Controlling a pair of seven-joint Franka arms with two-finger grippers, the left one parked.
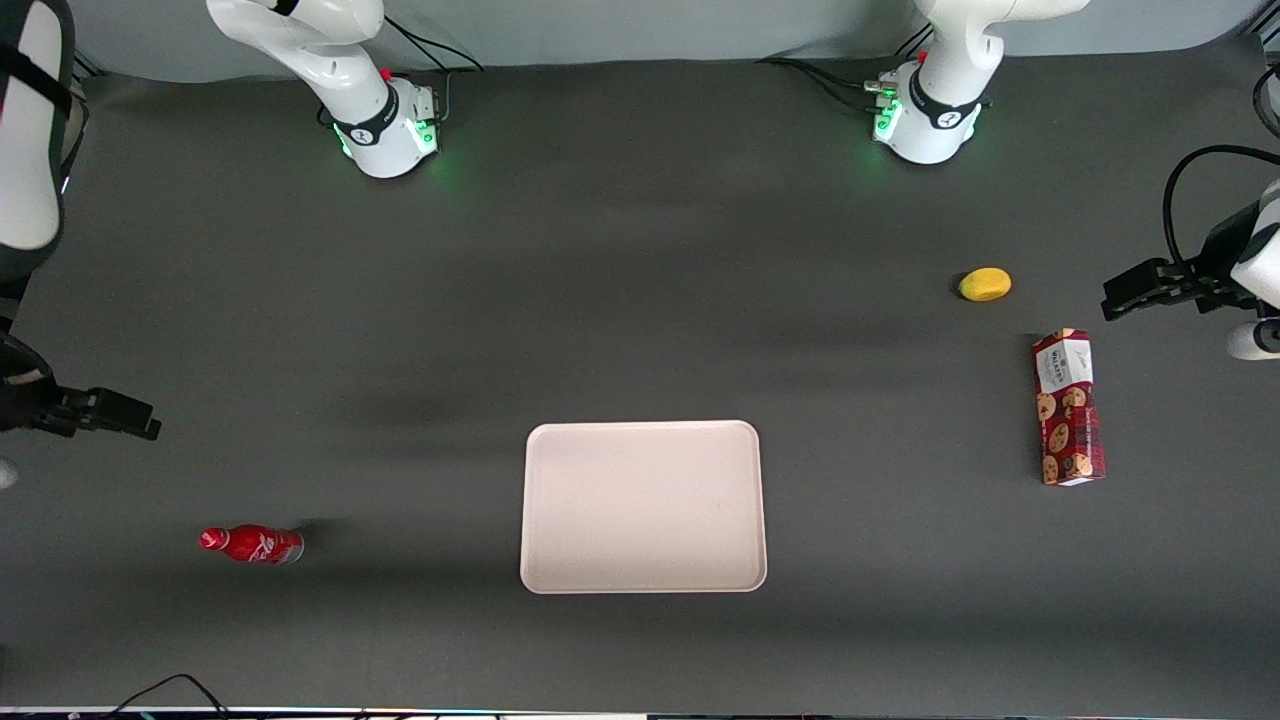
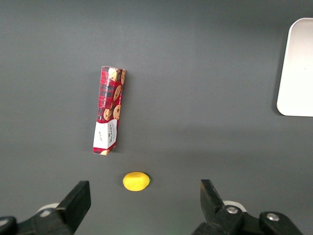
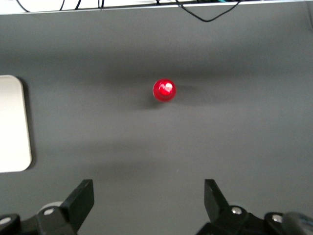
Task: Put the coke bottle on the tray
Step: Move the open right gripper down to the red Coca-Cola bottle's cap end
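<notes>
The coke bottle (image 1: 252, 544) is small and red, and stands upright on the dark table toward the working arm's end; the right wrist view shows its red cap (image 3: 164, 90) from above. The pale cream-pink tray (image 1: 643, 505) lies flat mid-table, apart from the bottle; its edge shows in the right wrist view (image 3: 12, 125) and the left wrist view (image 2: 298, 68). My right gripper (image 1: 140, 420) hangs above the table, farther from the front camera than the bottle. It is open and empty (image 3: 146, 188), with the bottle well clear of the fingers.
A red cookie box (image 1: 1068, 408) lies toward the parked arm's end, also in the left wrist view (image 2: 108, 110). A small yellow fruit (image 1: 985, 284) sits farther from the front camera than the box. Cables (image 3: 195, 10) run along the table's front edge.
</notes>
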